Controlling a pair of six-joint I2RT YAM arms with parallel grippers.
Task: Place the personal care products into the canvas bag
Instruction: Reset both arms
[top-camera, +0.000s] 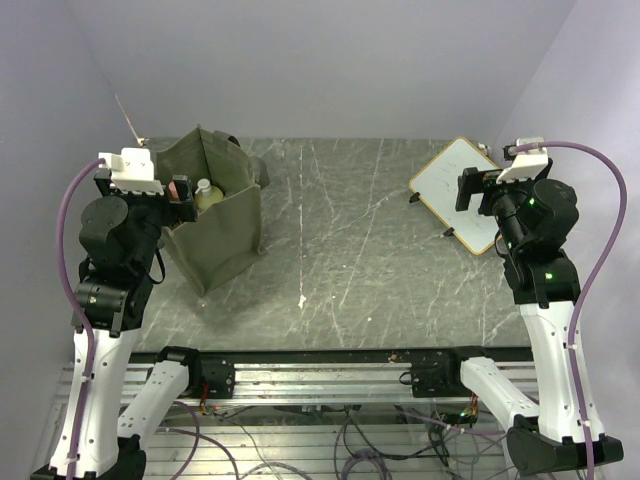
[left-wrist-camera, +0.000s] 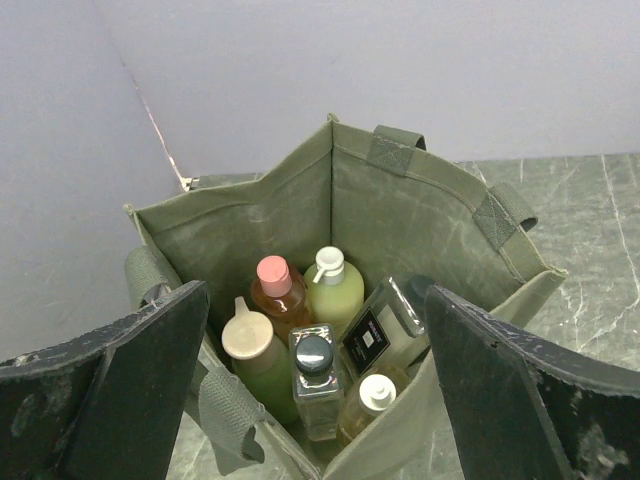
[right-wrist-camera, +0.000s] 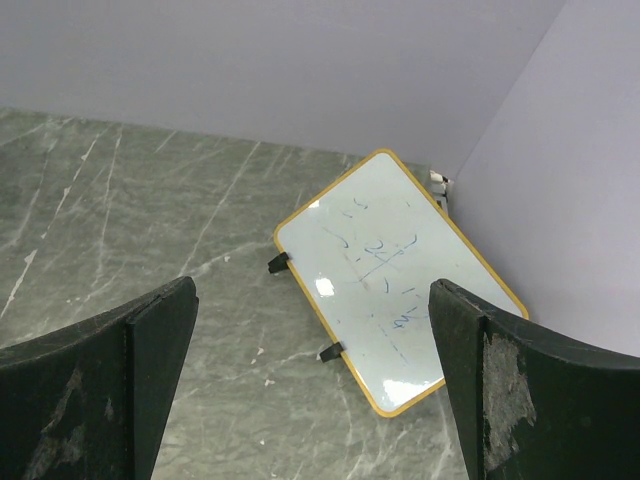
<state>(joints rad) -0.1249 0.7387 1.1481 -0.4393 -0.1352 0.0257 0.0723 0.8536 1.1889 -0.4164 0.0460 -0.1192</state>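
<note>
The olive-green canvas bag (top-camera: 225, 230) stands upright at the far left of the table. In the left wrist view the canvas bag (left-wrist-camera: 400, 215) is open, and several personal care products stand inside: an orange bottle (left-wrist-camera: 275, 295), a yellow-green bottle (left-wrist-camera: 335, 290), a green bottle with a cream cap (left-wrist-camera: 250, 345), a clear square bottle with a dark cap (left-wrist-camera: 316, 375), a second clear square bottle with a black label (left-wrist-camera: 385, 330) that leans, and a small white-capped bottle (left-wrist-camera: 372, 400). The grey tube is hidden. My left gripper (top-camera: 180, 193) (left-wrist-camera: 312, 300) is open and empty above the bag's mouth. My right gripper (top-camera: 468, 190) (right-wrist-camera: 312, 300) is open and empty, raised at the far right.
A wood-framed whiteboard (top-camera: 455, 190) lies flat at the far right corner, under my right gripper; in the right wrist view the whiteboard (right-wrist-camera: 390, 280) carries blue scribbles. Purple walls close in behind and at both sides. The bag's handles (left-wrist-camera: 505, 205) hang outward.
</note>
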